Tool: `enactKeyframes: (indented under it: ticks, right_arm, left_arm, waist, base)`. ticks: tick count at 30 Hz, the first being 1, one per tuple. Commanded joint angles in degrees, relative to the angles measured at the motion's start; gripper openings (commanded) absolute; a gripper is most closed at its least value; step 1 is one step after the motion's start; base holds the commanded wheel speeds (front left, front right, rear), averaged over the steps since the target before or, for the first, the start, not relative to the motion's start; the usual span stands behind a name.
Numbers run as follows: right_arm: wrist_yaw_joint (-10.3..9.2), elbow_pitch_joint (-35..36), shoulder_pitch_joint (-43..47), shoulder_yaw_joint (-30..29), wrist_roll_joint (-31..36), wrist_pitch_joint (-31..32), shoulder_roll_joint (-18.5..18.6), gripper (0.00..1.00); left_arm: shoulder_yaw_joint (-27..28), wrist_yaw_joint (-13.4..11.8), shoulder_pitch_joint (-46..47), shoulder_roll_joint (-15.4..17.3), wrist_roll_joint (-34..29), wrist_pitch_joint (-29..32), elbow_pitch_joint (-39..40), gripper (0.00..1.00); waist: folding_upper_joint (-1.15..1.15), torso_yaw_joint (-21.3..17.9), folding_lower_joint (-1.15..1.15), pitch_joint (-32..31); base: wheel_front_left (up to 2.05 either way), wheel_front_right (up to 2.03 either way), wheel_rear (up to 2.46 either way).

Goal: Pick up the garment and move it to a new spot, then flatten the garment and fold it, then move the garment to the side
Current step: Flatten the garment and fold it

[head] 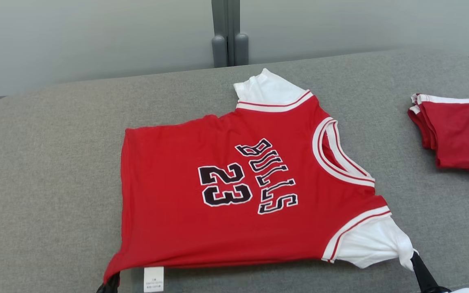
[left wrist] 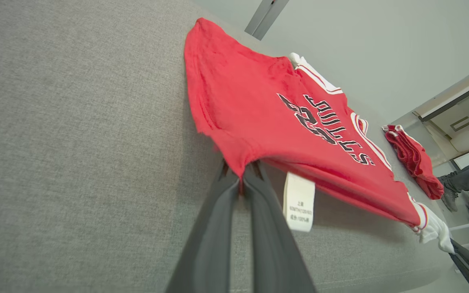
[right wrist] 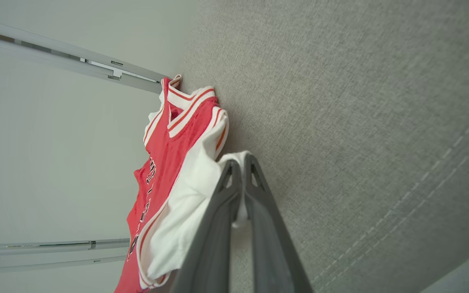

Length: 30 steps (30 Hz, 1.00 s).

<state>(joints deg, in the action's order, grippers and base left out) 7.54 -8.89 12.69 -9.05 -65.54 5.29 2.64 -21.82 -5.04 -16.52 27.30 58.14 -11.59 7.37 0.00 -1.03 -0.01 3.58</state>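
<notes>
A red basketball jersey (head: 234, 191) with white sleeves, the word BULLS and the number 23 lies spread on the grey padded surface (head: 55, 162), neck toward the right. My left gripper (head: 110, 283) is shut on its near left hem corner (left wrist: 240, 167), beside the white care label (left wrist: 298, 201). My right gripper (head: 415, 258) is shut on the tip of the near white sleeve (right wrist: 238, 162). The near edge of the jersey is lifted slightly off the surface between the two grips.
A second red and white garment (head: 456, 134) lies folded at the right side of the surface. A grey wall with a vertical post (head: 228, 32) runs behind. A person's leg and shoe (left wrist: 462, 183) show beyond the far end in the left wrist view.
</notes>
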Motion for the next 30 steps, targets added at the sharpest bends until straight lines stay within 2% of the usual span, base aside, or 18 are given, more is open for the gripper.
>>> enactKeyframes:
  ticks: [1,10,17,25,30]
  right_arm:
    - [-0.12,0.34,0.68,-0.58,-0.22,-0.31,0.47,0.0]
    - [-0.12,-0.46,-1.11,-1.64,3.01,1.2,0.45,0.0]
    - [-0.11,-0.51,-4.3,-1.23,5.24,3.1,0.4,0.0]
    - [-0.1,-1.04,-13.32,-1.53,12.91,9.46,0.37,0.0]
    - [-0.1,-3.89,-20.37,-3.77,19.34,13.96,0.38,0.0]
  left_arm:
    - [0.67,-0.62,-1.0,0.94,0.5,0.35,0.62,0.0]
    - [-0.43,-1.7,-1.77,1.42,1.02,2.68,2.8,0.0]
    - [-1.45,-1.6,1.47,1.93,1.35,5.73,1.93,0.0]
    - [-1.3,-1.15,8.72,4.22,2.64,12.3,1.23,0.0]
    - [-1.37,-0.81,14.16,4.89,4.18,16.75,-0.97,0.0]
  waist:
    - [0.0,0.29,0.01,-0.33]
    - [0.0,1.15,0.01,-0.47]
    - [0.0,1.35,0.01,0.22]
    - [0.0,1.71,0.01,2.04]
    - [0.0,2.57,0.01,3.53]
  base:
    - [0.0,0.0,0.0]
    - [0.0,0.0,0.0]
    - [0.0,0.0,0.0]
    - [0.0,0.0,0.0]
    - [0.0,0.0,0.0]
